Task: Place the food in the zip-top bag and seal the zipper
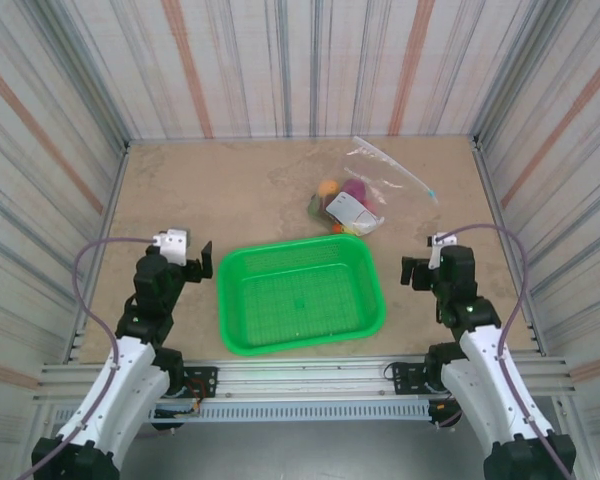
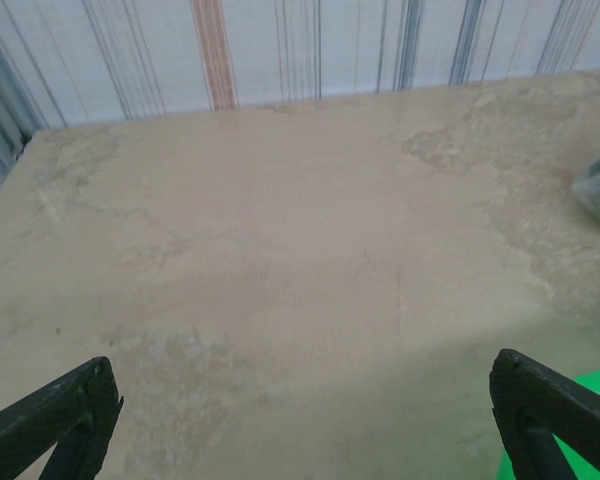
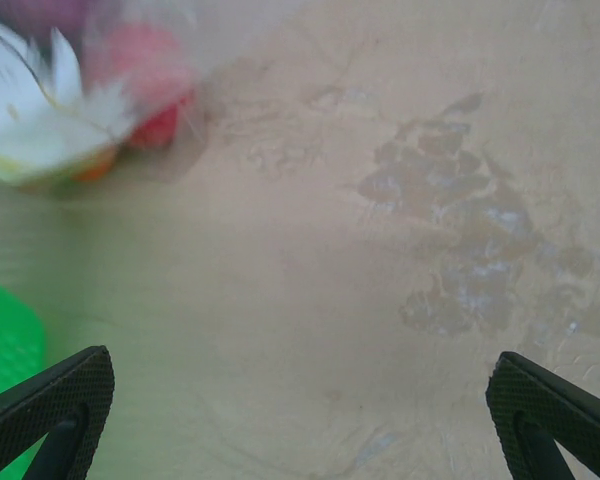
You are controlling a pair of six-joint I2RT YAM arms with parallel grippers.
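Nearest the arms, the left claw (image 1: pixel 202 260) and the right claw (image 1: pixel 411 268) hover low over the counter (image 1: pixel 210 190), one on each side of the green basket (image 1: pixel 225 300). Both are released, jaws spread wide with nothing between them, as each wrist view confirms. The basket has no food in it. Just beyond its far right corner lies the bag (image 1: pixel 372 178), crumpled, its white label (image 1: pixel 348 210) facing up. The food (image 1: pixel 328 188) shows through the plastic as an orange, a purple and a green piece bunched near the label, and the right wrist view adds blurred red ones. Loading therefore looks finished, and so does sealing. The zipper (image 1: pixel 400 170) runs away from the pile toward the far right, ending at the small bluish slider (image 1: pixel 435 196); whether it is pressed closed is too fine to tell. The next move likely calls for both claws to draw back to rest, leaving the bag untouched. The basket sits between the left claw and the bag, and the striped walls (image 1: pixel 300 60) close in behind.
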